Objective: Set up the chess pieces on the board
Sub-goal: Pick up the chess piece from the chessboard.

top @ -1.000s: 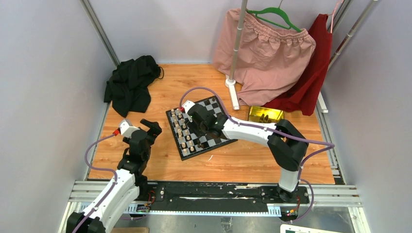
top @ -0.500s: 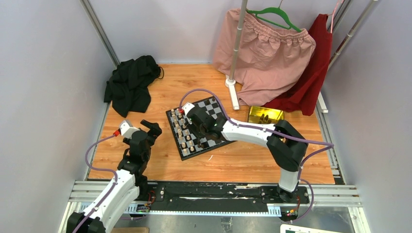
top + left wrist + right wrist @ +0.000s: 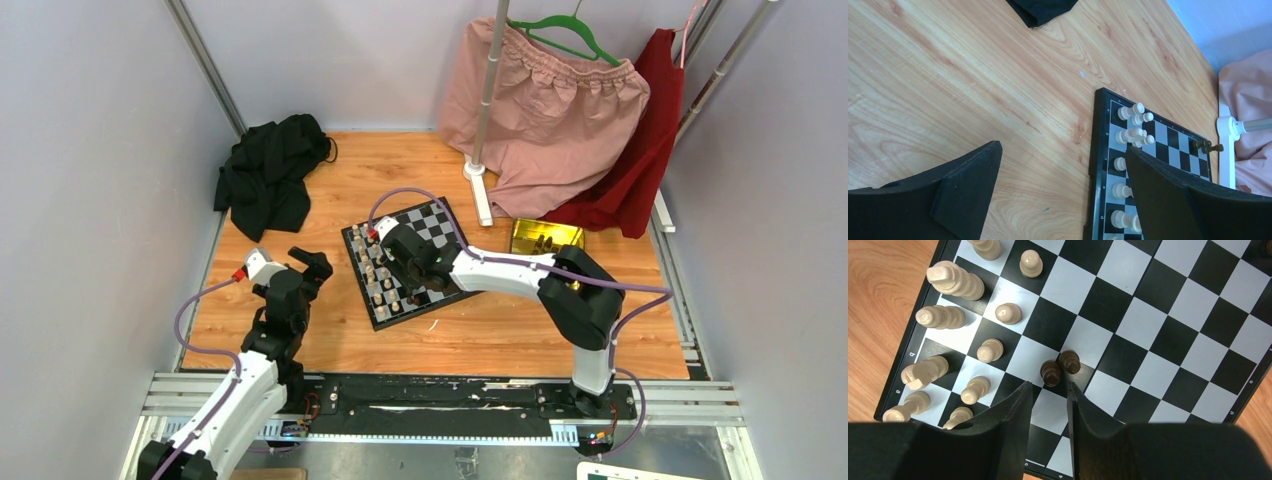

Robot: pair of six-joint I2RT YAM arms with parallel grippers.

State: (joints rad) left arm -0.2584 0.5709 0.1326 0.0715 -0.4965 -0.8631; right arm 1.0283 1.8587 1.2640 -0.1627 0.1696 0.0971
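The chess pieces are only partly set. The cream ones (image 3: 953, 282) stand in two rows along the left edge of the board (image 3: 432, 222). Two dark ones (image 3: 1050, 372) stand close together a few squares in from them, and the left wrist view shows a further dark pair (image 3: 1209, 146) by the board's far edge. The board lies at an angle in the middle of the wooden table (image 3: 500, 330).

The right gripper (image 3: 1047, 390) hangs over the board, pointing down. Its jaws stand a narrow gap apart, with checkered squares showing between them and nothing pinched. The nearer of the two dark pieces sits just beyond the fingertips, in line with the gap.

The left gripper (image 3: 312, 265) hovers above bare wood just left of the board, its jaws spread wide and holding nothing.

A black cloth (image 3: 270, 175) lies bunched at the far left. A yellow tin (image 3: 545, 237) sits right of the board. Behind it, pink shorts (image 3: 555, 110) and a red garment (image 3: 645, 150) hang from a rack (image 3: 487, 100).
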